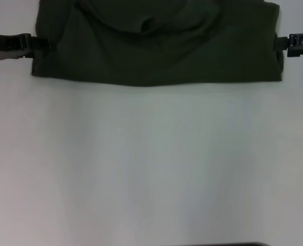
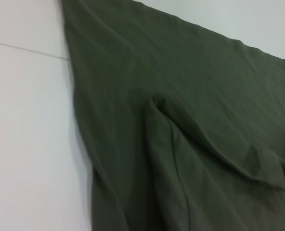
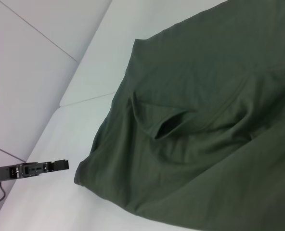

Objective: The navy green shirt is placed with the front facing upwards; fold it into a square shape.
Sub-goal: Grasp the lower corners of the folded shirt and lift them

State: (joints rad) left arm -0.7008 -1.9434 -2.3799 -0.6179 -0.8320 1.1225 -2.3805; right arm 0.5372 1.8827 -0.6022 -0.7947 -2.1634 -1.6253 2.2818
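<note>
The navy green shirt (image 1: 156, 51) lies as a wide folded band at the far edge of the white table, plain green side up, with a rumpled fold near its top middle. No lettering shows. My left gripper (image 1: 41, 44) is level with the shirt's left edge and reaches in from the side. My right gripper (image 1: 280, 43) is at the shirt's right edge. The left wrist view shows the shirt (image 2: 190, 120) close up, with a raised crease. In the right wrist view the shirt (image 3: 205, 120) fills much of the frame, and the left gripper (image 3: 60, 165) is just beside the cloth's corner.
The white table (image 1: 151, 164) stretches from the shirt's near edge towards me. Thin seams between table panels (image 3: 36, 33) run beyond the shirt. A dark edge shows at the very front of the table.
</note>
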